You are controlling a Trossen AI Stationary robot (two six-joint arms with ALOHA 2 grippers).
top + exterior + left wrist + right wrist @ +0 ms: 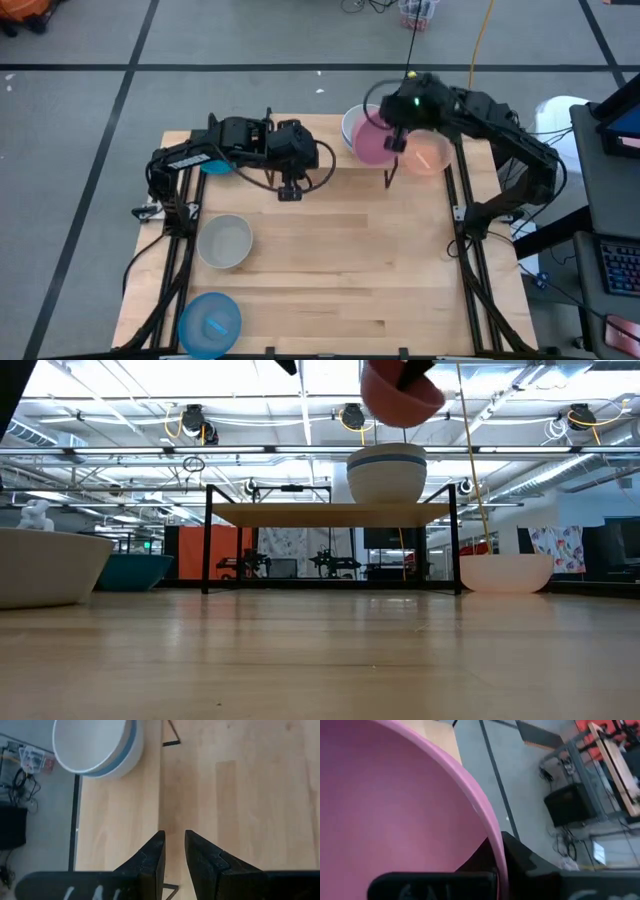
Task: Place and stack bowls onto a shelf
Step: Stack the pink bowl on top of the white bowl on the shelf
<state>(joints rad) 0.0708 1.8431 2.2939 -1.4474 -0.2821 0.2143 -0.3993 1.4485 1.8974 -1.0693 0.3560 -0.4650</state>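
My right gripper (392, 143) is shut on a pink bowl (373, 145) and holds it high above the shelf (330, 513), over a stack of white and light-blue bowls (387, 472) that stands on the plank's right part. A peach bowl (505, 572) rests on the table right of the shelf. My left gripper (174, 845) hovers over bare table beside the shelf edge, its fingers a narrow gap apart and holding nothing. A grey-beige bowl (225, 241), a blue bowl (210, 322) and a teal-blue bowl (214, 165) sit on the table's left side. My right gripper pinches the pink bowl's rim (492, 837), with one finger outside the wall (525, 857) and the other inside the hollow. The bowl is lifted clear (400, 395), above the stack on the shelf, and hangs slightly tilted.
The shelf's left half (270, 513) is bare plank. Black frame rails (468, 250) run along the table's left and right edges. The middle of the table (340, 260) is open wood. The left arm's body (235, 140) lies over the far-left part of the table.
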